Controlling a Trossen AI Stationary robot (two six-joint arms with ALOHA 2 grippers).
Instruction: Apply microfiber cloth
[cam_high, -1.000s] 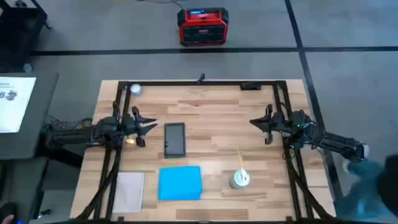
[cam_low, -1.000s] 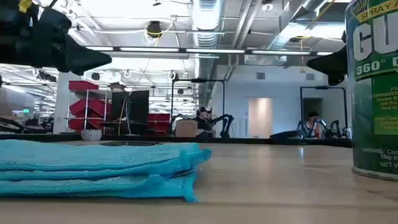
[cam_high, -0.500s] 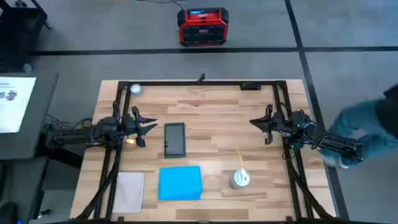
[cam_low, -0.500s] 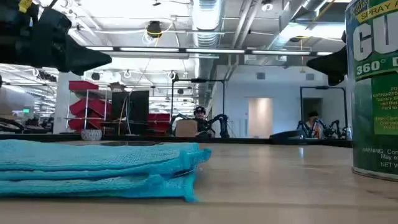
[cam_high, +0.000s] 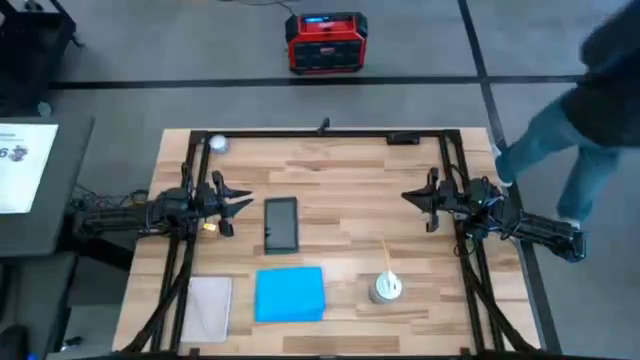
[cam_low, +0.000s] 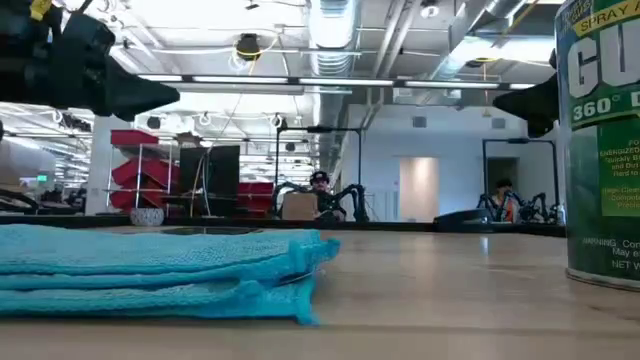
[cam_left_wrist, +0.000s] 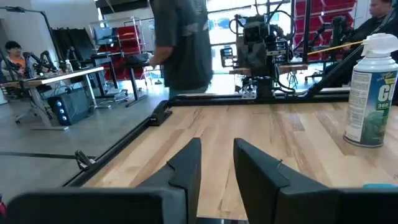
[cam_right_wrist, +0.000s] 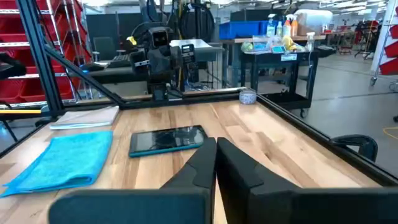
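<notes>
Cloth not yet picked up; both arms wait over the table.

The microfiber cloth (cam_high: 289, 294) lies folded near the front edge, just in front of the tablet (cam_high: 281, 224). The left hand (cam_high: 238, 205), slightly open and empty, hovers left of the tablet; the right hand (cam_high: 410, 196), fingers together, waits far right. Best: pinch the cloth's top edge, avoiding the spray can (cam_high: 386, 287).

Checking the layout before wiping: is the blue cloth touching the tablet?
Apart. The high view shows bare wood between the microfiber cloth and the tablet.
</notes>
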